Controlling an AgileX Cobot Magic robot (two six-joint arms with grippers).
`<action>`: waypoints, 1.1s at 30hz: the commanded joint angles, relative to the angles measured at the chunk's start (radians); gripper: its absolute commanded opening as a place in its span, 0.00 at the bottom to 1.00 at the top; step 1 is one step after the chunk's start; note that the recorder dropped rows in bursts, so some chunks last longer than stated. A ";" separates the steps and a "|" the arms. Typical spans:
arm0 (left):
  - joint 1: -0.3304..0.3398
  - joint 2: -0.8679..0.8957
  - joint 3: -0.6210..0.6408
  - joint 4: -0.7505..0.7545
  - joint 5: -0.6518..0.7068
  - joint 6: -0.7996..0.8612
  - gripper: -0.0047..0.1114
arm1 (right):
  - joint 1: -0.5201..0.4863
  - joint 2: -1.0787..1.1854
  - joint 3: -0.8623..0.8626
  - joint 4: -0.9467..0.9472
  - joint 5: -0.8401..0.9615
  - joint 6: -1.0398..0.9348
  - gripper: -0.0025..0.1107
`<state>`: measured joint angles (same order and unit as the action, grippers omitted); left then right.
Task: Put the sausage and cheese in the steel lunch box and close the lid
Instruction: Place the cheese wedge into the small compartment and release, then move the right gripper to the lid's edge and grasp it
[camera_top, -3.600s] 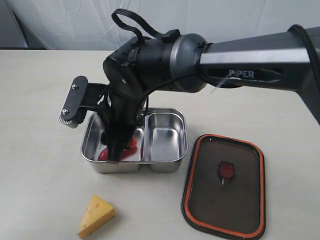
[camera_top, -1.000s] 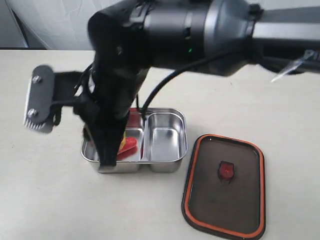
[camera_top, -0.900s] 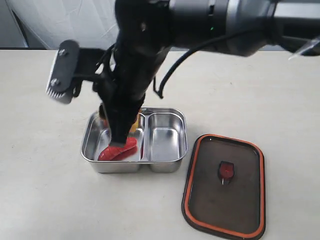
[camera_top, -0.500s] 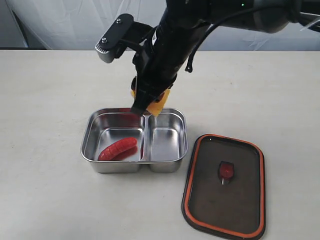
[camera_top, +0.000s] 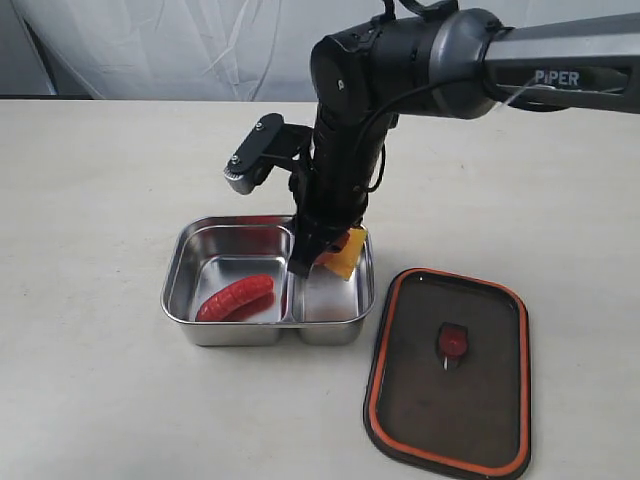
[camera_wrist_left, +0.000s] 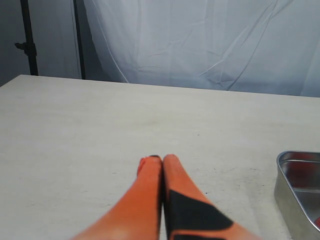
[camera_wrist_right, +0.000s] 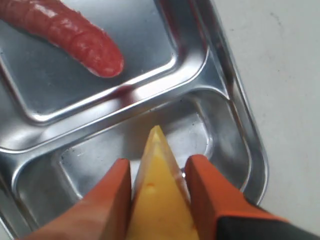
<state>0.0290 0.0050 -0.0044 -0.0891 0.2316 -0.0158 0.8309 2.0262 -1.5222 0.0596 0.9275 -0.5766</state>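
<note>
Nearest to us, on the table, the lid lies flat with its orange rim showing and a small red tab at its centre. It is near the steel lunch box but not touching it, at about 4 o'clock from it.

In the box, the sausage lies in the compartment at the 9 o'clock side, slanted, resting on the bottom. It touches no gripper.

Over the compartment at the 3 o'clock side we see the right gripper pointing down, with its two orange fingers clamped on the cheese, one on each flat side. The pointed end of the wedge is directed into this compartment, at about the height of the rim. We cannot tell if it touches the bottom.

The left gripper is not seen from the outside camera. In its own camera its fingers are pressed together with nothing between them, over the bare table, with one corner of the box near.
</note>
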 joint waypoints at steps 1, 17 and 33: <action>-0.001 -0.005 0.004 -0.008 0.002 0.000 0.04 | -0.004 -0.001 0.003 -0.014 0.012 0.009 0.14; -0.001 -0.005 0.004 -0.008 0.002 0.000 0.04 | -0.004 -0.109 0.003 -0.221 0.243 0.402 0.46; -0.001 -0.005 0.004 -0.010 0.002 0.000 0.04 | -0.451 -0.333 0.501 0.042 -0.020 0.594 0.46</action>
<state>0.0290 0.0050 -0.0044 -0.0891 0.2316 -0.0158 0.4031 1.7044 -1.1199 0.0561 1.0082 0.0171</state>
